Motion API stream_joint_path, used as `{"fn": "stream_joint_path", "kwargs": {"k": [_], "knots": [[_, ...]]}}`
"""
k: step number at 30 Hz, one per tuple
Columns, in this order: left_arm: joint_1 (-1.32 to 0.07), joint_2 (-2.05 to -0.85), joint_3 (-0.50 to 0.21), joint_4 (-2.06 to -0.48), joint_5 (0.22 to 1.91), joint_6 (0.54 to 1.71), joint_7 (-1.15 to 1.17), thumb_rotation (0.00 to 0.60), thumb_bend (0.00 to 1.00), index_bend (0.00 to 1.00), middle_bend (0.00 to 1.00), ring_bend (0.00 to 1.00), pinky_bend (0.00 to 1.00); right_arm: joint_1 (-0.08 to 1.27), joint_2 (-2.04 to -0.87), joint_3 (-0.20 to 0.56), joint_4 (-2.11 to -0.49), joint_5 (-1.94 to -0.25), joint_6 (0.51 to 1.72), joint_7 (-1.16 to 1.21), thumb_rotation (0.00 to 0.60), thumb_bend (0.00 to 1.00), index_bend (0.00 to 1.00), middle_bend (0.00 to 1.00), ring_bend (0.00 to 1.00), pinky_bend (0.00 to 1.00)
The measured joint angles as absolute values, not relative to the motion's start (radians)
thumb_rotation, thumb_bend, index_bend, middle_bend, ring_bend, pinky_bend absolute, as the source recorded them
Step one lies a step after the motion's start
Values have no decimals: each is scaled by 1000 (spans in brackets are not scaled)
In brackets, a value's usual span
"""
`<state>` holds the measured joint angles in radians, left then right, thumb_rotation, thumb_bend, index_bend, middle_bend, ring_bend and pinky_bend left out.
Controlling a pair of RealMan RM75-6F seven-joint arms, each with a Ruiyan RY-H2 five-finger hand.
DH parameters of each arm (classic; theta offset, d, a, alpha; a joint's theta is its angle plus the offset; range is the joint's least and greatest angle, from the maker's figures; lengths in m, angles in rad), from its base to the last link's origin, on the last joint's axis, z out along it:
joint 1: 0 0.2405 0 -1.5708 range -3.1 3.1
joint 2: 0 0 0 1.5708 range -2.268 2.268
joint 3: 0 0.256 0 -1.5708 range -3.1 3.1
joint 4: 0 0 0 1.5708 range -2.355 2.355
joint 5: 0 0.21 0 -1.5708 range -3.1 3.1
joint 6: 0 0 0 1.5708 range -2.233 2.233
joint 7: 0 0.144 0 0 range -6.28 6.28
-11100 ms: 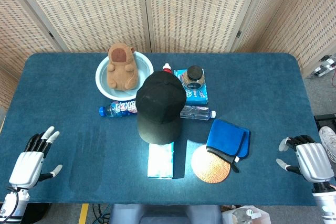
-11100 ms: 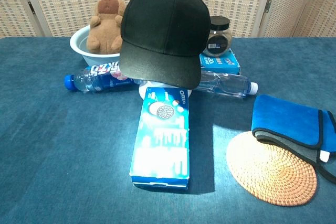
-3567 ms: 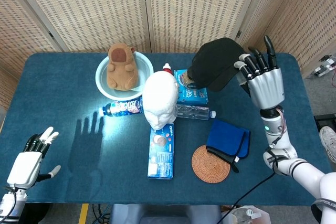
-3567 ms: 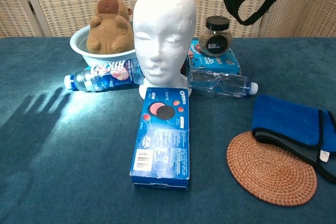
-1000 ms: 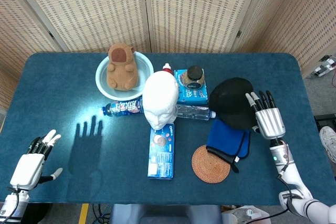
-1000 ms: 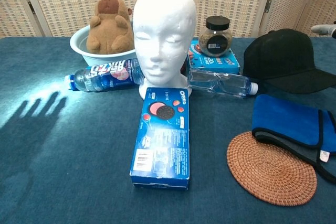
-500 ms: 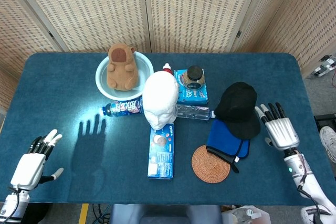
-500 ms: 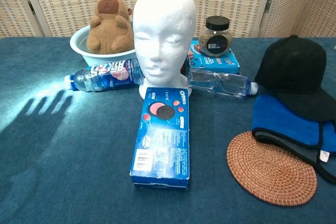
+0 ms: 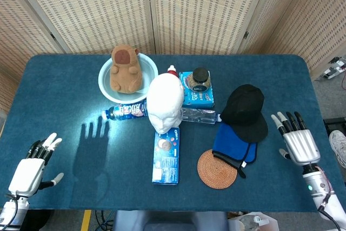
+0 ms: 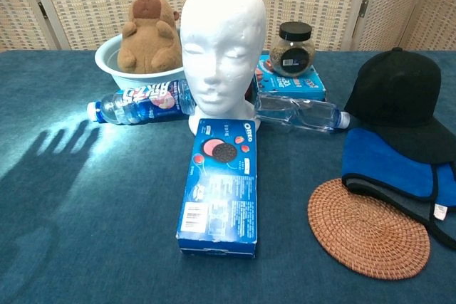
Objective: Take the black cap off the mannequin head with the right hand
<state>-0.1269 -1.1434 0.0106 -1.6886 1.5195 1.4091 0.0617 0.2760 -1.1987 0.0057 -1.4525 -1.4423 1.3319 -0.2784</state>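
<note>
- on the right side of the table (image 9: 65, 79), the black cap (image 9: 246, 111) sits off the mannequin head (image 9: 165, 103), its brim lying over the far edge of the blue cloth (image 9: 232, 143)
- right hand (image 9: 297, 143) is near the right table edge, palm down, fingers spread, holding nothing, apart from the cap; it shows only in the head view
- left hand (image 9: 30, 170) at the near left corner of the table, fingers apart, holding nothing
- mannequin head is white, bare, upright at table centre, face toward the robot
- oreo box (image 9: 166, 154) lies flat just in front of the mannequin head, its far end touching or almost touching the base
- round woven coaster (image 9: 217, 169) is near the front edge, just beside the blue cloth; whether they overlap is hard to tell
- clear water bottle (image 10: 299, 113) lies on its side between the mannequin head and the cap
- blue-label bottle (image 9: 124, 111) lies on its side left of the mannequin head
- brown plush toy (image 9: 125, 68) sits in a white bowl (image 9: 105, 82) at the back left
- jar with black lid (image 9: 200, 79) stands on a blue box (image 9: 197, 97) behind the mannequin head
- a hand-shaped shadow falls on the table at left
</note>
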Motion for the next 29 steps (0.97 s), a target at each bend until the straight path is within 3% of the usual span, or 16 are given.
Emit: {"fn": "stream_joint_path", "kwargs": {"k": [7,12,29], "knots": [[-123,-1141,9,-1695,1522,1420,69,600,192,42,0,26,0,215,-1147,-12,-1500,-1538,1464,-174,600,0,82,202,123,123],[-119,-1139,12,-1701,1529,1427,72,600,192,42,0,26,0,146,-1121,-30,-1527,-1599,1564,-110,600,0,94,207,124,123],[-102,-1138,12,-1712,1544,1461,84,600,192,42,0,26,0,54,-1101,-55,-1588,-1662,1645,-82,600,0,139,239,137,136]]}}
